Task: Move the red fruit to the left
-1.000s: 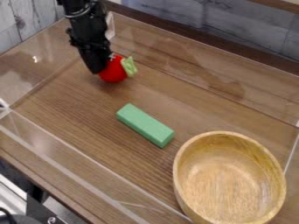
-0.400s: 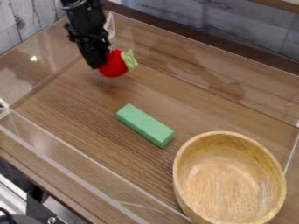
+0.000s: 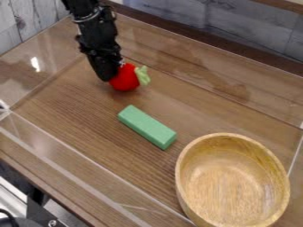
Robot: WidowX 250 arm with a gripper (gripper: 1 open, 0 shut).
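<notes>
At far left corner of table (image 3: 71, 115), red fruit (image 3: 124, 80) rests on wood, leaf pointing right. Gripper (image 3: 104, 69) stands over its left side, touching; I cannot tell if fingers hold or release. Green block (image 3: 147, 126), wooden bowl (image 3: 233, 182) well apart, no obstacle.

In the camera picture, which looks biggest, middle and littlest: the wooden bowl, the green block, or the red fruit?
1. wooden bowl, biggest, though nearest the camera
2. green block
3. red fruit, smallest, partly behind the gripper
</notes>
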